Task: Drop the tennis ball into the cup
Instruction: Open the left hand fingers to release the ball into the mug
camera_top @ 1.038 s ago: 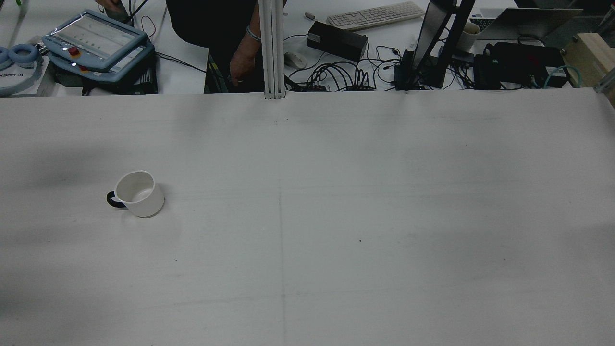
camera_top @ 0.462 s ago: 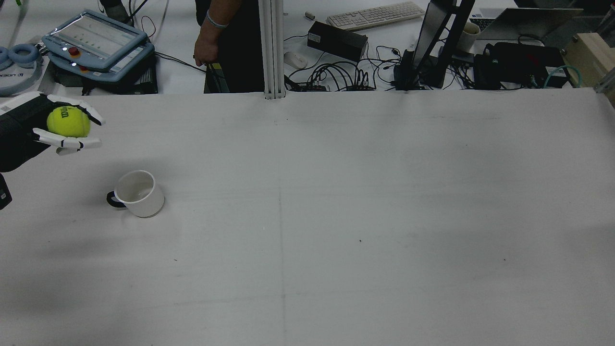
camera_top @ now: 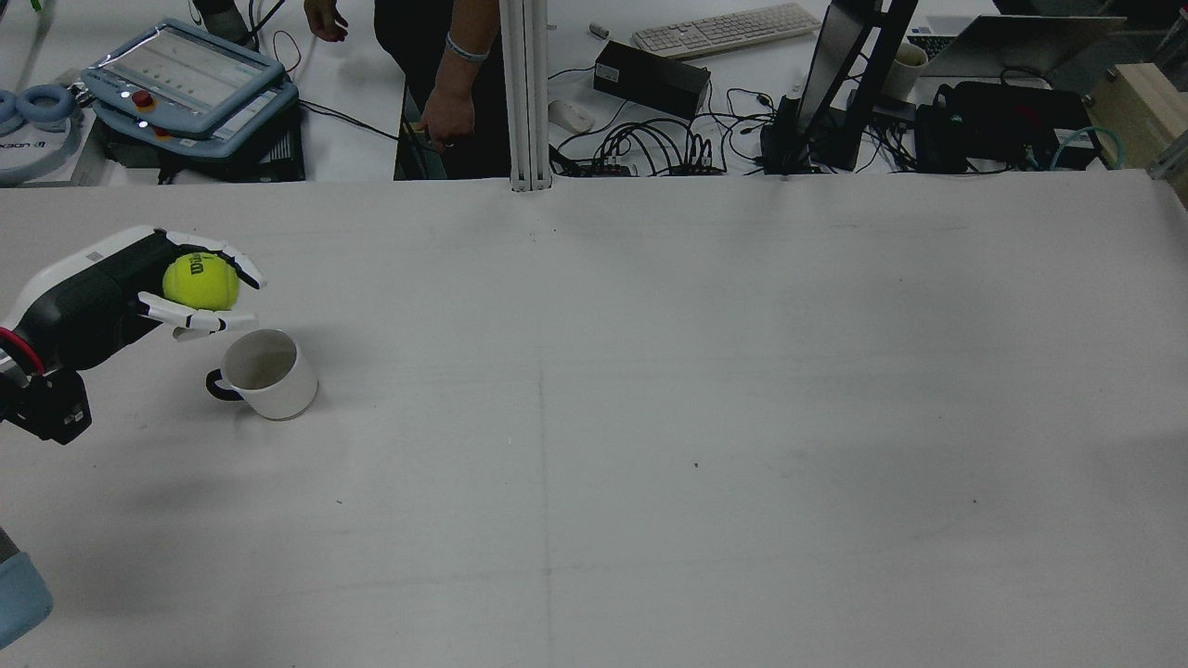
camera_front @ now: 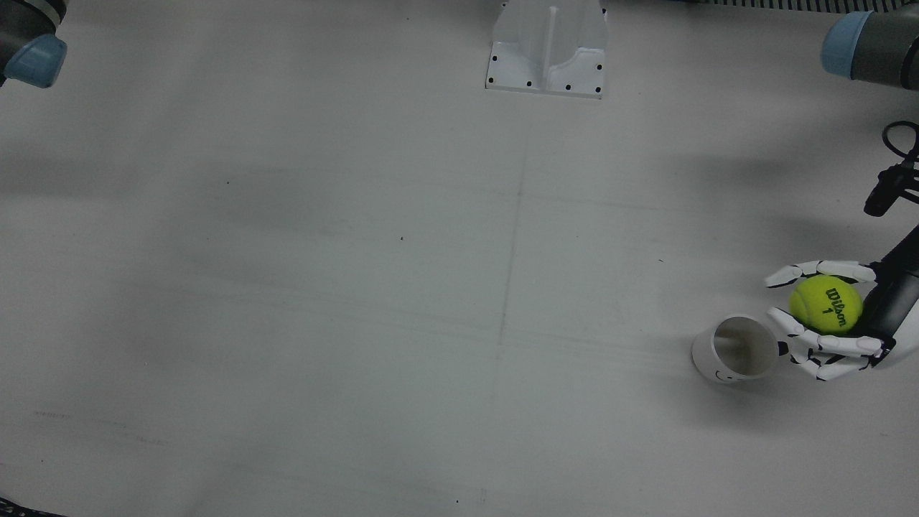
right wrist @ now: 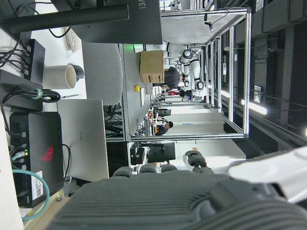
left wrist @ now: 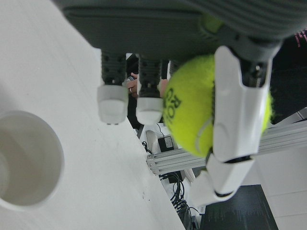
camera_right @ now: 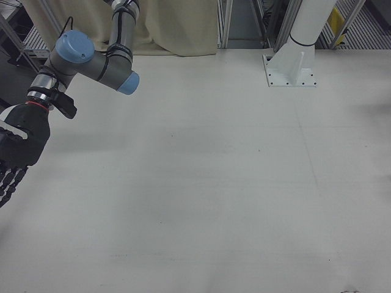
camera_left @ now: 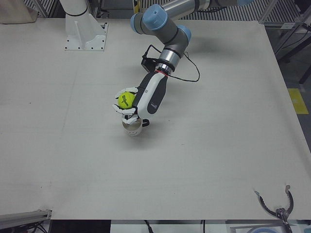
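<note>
Left hand [camera_top: 139, 288] with ball [camera_top: 200, 281] just beside cup [camera_top: 269, 373] on table [camera_top: 650, 417]

A grey jointed robot arm with light-blue joint caps [camera_right: 91, 58] descends from the top left. It ends at the left edge in a black and white many-fingered hand [camera_right: 17, 152]; the fingers [camera_right: 7, 186] point downward, are partly cut off by the frame, and hold nothing visible. The matte white table surface [camera_right: 214, 183] fills most of the view. A white bolted pedestal base [camera_right: 290, 70] stands at upper right. A beige curtain [camera_right: 177, 24] hangs behind.
</note>
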Controlling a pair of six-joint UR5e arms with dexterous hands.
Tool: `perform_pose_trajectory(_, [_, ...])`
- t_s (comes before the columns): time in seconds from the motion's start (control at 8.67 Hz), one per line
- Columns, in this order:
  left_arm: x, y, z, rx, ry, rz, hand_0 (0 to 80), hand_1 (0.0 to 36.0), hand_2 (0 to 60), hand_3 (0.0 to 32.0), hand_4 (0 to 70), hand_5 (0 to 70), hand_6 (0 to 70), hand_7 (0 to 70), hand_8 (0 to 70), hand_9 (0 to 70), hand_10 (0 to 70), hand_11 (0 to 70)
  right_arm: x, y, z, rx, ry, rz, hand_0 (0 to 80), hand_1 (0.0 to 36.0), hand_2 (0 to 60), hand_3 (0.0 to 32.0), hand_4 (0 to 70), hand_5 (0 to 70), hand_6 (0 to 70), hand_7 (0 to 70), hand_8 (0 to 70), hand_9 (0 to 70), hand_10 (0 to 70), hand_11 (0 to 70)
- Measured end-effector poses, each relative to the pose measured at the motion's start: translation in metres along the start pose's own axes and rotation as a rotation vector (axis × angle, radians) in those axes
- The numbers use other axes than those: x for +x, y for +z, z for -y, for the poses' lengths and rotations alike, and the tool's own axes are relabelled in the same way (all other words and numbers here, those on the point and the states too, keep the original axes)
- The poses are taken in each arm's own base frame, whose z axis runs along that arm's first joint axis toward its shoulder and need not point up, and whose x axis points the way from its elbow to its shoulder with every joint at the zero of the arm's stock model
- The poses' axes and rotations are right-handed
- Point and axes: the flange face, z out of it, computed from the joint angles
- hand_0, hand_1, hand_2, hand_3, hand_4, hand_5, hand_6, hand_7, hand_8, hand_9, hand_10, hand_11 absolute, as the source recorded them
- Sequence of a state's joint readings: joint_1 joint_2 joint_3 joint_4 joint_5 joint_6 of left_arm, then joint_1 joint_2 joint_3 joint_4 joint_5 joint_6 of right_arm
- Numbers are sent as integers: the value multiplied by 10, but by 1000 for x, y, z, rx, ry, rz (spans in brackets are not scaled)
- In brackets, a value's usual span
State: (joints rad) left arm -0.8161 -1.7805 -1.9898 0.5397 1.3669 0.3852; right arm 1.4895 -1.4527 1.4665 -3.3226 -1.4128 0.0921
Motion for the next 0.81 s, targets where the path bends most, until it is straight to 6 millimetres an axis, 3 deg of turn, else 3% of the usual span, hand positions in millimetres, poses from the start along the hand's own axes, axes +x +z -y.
perform_pose_trajectory(0.12, [-1,1,-1,-1,0,1,604,360,600,0,602,225,290,684,596,700,647,700,0,0,0,0,0,0,0,0,0,0,0,0,0,0,0,0,0,0])
perform_pose_trajectory(0.23, [-2,1,-2,-1,0,2,753,360,600,0,338,171,145,320,262,394,285,446,0,0,0,0,0,0,0,0,0,0,0,0,0,0,0,0,0,0])
perform_pose_trajectory(0.46, [-1,1,-2,-2,-1,1,800,360,600,0,262,158,109,213,166,252,173,294,0,0,0,0,0,0,0,0,0,0,0,0,0,0,0,0,0,0])
perform_pose_trajectory(0.58, [-1,1,-2,-3,-15,1,800,360,600,0,167,145,62,45,59,88,74,154,0,0,0,0,0,0,0,0,0,0,0,0,0,0,0,0,0,0])
perform_pose_trajectory(0.81, [0,-1,-1,-3,-40,1,800,360,600,0,143,140,45,0,17,32,39,103,0,0,0,0,0,0,0,0,0,0,0,0,0,0,0,0,0,0])
